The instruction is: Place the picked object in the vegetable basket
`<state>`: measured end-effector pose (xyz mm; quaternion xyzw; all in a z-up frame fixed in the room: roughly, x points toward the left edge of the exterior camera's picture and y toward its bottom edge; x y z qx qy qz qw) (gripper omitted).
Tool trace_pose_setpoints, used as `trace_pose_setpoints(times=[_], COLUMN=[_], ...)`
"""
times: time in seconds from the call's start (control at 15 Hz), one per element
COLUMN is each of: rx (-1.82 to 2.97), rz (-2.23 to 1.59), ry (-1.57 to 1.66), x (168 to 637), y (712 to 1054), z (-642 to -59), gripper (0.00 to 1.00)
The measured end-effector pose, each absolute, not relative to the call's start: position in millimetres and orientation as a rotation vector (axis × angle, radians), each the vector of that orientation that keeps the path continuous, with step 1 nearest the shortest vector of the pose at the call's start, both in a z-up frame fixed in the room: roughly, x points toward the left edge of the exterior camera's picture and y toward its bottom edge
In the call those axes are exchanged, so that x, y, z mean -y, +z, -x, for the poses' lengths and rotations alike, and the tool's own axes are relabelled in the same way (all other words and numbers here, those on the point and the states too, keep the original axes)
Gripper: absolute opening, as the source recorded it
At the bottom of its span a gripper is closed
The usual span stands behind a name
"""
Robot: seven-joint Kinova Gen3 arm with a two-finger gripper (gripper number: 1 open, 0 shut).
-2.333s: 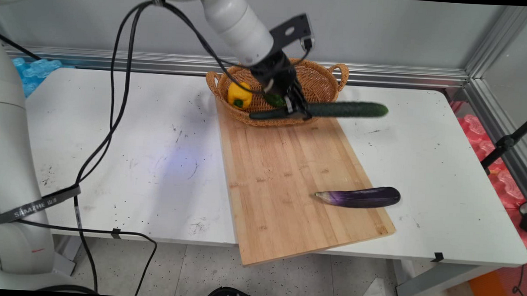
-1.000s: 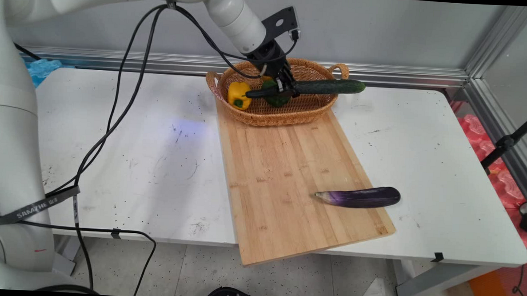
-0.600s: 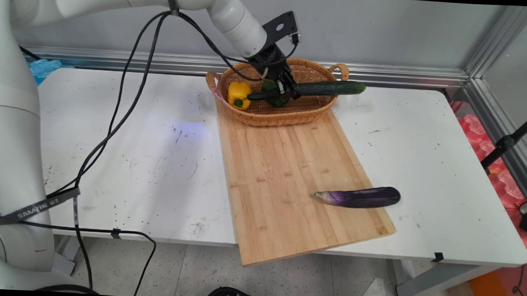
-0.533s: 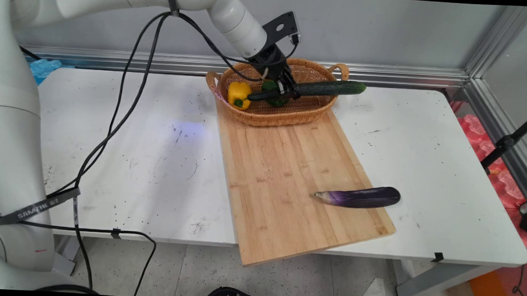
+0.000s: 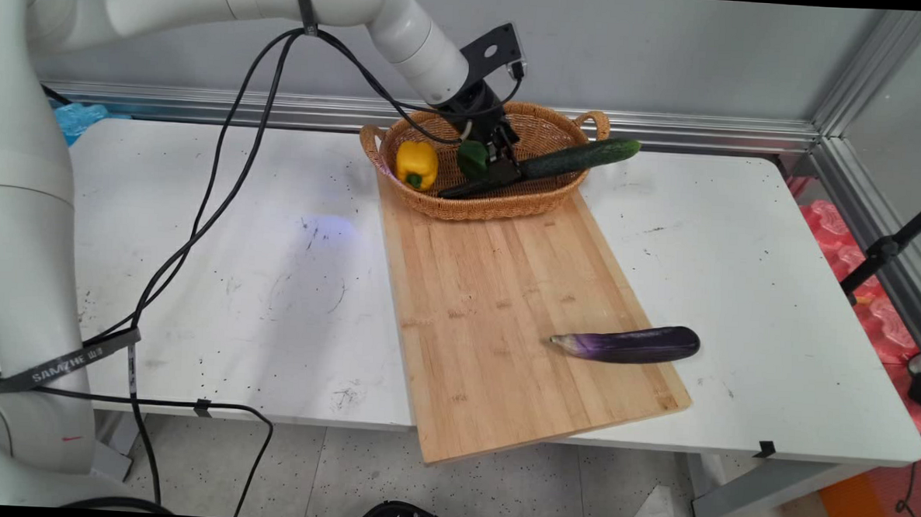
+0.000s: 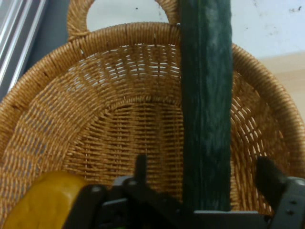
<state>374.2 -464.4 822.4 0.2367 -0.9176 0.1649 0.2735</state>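
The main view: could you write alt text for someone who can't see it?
A white robot arm's black gripper hangs over a wicker basket where a cucumber lies slanted, one end over the rim, beside a yellow pepper and a green pepper. An eggplant lies on a wooden board on the white table.

Premises: robotics test cell in lab, not domestic kitchen. Evidence: white Kinova arm with loose black cables over scuffed white bench. Bench enclosed at rear and right by aluminium framing rail against plain grey wall. Speckled hard floor beneath. Blue and red foam packing visible beyond bench edges. Food props only: wicker basket, bamboo cutting board, eggplant, cucumber, yellow and green bell peppers.
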Motion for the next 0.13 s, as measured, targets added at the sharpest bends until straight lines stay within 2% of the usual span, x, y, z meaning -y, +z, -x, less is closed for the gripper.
trace_pose_setpoints(times=[0.13], rx=[2.459], rz=[-0.643], ry=[0.445], x=[466.2], y=[824.7], z=[-372.5], gripper=[1.00])
